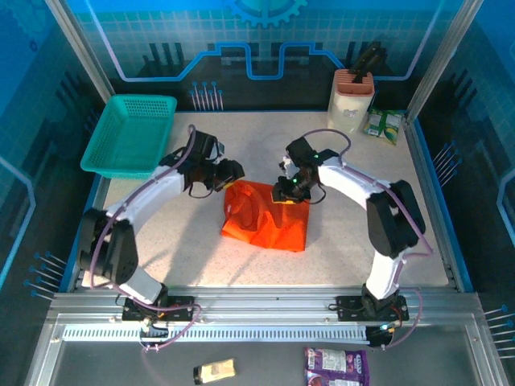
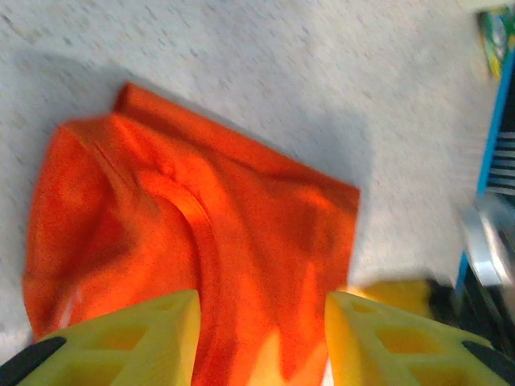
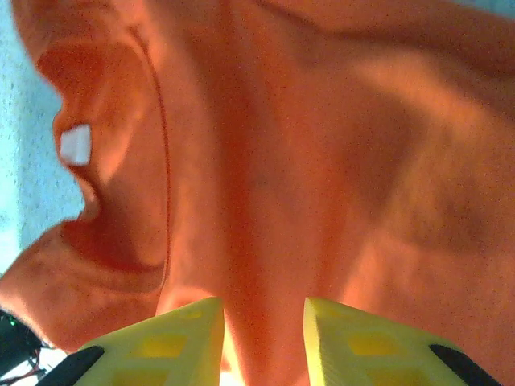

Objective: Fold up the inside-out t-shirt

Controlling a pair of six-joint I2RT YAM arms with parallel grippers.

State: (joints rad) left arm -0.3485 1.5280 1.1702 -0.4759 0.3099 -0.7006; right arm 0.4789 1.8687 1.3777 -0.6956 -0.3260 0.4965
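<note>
- The orange t-shirt (image 1: 265, 219) is seen crumpled on the table (image 1: 362, 241), between both grippers.
- The left gripper (image 1: 230, 173) is held with fingers apart at its edge.
- The right gripper (image 1: 286, 191) is part open above its cloth.

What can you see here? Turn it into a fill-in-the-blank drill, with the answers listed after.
The t-shirt is ____ in colour.
The teal basket sits at the far ____ corner of the table.
The left hand is ____, holding nothing.
The right hand is above the ____.
Missing words: orange; left; open; t-shirt.
</note>
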